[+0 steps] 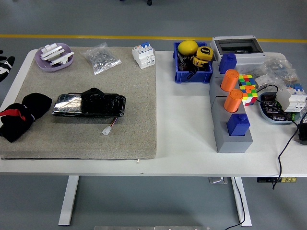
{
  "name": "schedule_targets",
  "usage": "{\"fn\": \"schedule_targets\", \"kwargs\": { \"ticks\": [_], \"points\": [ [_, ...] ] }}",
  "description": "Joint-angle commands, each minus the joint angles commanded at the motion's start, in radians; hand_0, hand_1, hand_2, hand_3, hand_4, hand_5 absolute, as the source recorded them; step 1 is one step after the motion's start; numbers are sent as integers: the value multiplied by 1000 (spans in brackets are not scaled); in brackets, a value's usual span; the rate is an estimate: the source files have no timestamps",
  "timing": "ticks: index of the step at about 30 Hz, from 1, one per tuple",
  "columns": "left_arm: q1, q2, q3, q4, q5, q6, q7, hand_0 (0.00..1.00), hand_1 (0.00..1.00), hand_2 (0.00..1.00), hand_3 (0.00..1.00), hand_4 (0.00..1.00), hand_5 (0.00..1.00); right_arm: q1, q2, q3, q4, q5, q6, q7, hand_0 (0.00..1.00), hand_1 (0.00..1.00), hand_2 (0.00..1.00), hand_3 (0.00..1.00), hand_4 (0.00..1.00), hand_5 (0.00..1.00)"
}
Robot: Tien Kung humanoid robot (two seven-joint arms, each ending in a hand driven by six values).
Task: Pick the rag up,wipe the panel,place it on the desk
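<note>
The black rag [19, 117], with a red strip on it, lies bunched at the left end of the beige mat [134, 96]. The glossy black panel [88, 105] lies flat on the mat just right of the rag, with a small white plug [106, 130] on wires at its front. Only a black-and-white part of my left hand [5, 64] shows at the picture's left edge, off the table's left side and well behind the rag. It touches nothing. My right hand is out of view.
At the back of the mat are a purple dish [54, 57] of white parts, a bag of screws [101, 58] and a white breaker [144, 55]. To the right stand a blue bin [192, 72], a grey block with orange and blue pegs [231, 129], a colour cube [247, 88] and cables [283, 148].
</note>
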Motion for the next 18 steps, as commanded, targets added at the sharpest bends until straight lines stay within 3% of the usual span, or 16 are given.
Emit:
{"fn": "schedule_targets", "kwargs": {
  "ticks": [18],
  "points": [
    [-8, 3, 7, 8, 3, -3, -1, 499, 553, 574, 588, 857, 321, 1, -3, -6, 0, 13, -1, 5, 711, 691, 694, 636, 998, 544]
  ]
}}
